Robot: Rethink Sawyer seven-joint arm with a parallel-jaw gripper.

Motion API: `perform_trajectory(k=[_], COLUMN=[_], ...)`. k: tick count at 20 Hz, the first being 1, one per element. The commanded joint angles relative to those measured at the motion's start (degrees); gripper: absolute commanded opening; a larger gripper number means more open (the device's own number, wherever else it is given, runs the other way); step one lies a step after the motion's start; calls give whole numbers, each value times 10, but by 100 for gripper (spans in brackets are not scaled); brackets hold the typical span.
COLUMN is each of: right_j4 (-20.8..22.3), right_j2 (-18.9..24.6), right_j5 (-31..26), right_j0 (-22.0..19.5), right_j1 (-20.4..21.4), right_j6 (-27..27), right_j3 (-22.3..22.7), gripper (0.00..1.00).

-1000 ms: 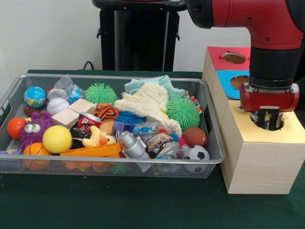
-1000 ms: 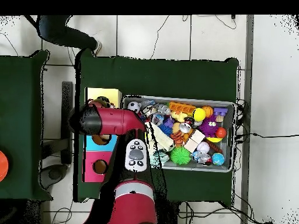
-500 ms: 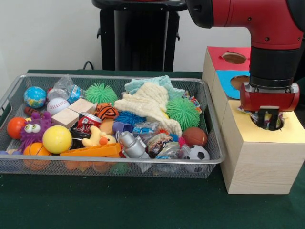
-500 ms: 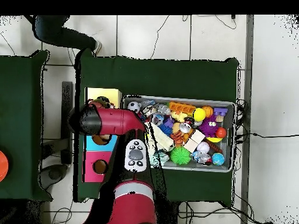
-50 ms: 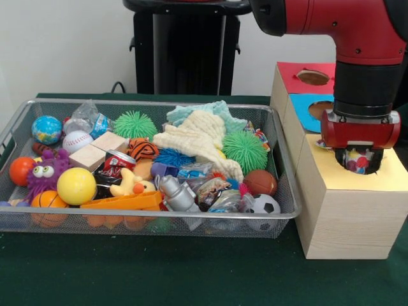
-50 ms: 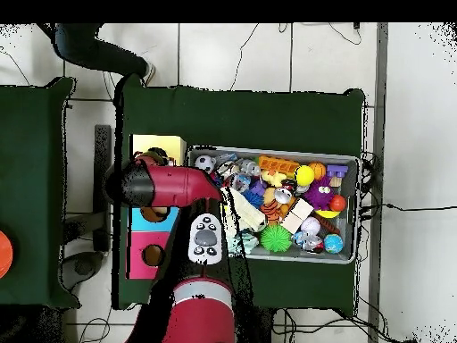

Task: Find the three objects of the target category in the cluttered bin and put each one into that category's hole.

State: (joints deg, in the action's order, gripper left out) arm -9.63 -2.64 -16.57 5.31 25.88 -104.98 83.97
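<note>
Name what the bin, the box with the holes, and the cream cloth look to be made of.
Bin: metal wire mesh, you see through its walls. Box: pale wood, grain lines show, coloured tops. Cloth: soft knitted or fleecy fabric, bumpy and draped, probably.

The gripper (image 5: 358,160) sits low over the yellow hole (image 5: 373,171), its tips lost against something small and multicoloured, perhaps a wrapped packet. From overhead the arm (image 6: 170,183) covers that hole entirely. The bin (image 5: 13,131) is cut at the left edge.
</note>
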Motion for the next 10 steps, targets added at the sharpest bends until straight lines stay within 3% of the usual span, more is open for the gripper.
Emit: perform_trajectory(k=[1, 10], right_j4=[-1, -11], right_j2=[15, 18], right_j5=[-10, -56], right_j0=[10, 4], right_j1=[-46, -1], right_j6=[-96, -94], right_j3=[23, 41], gripper=[100, 100])
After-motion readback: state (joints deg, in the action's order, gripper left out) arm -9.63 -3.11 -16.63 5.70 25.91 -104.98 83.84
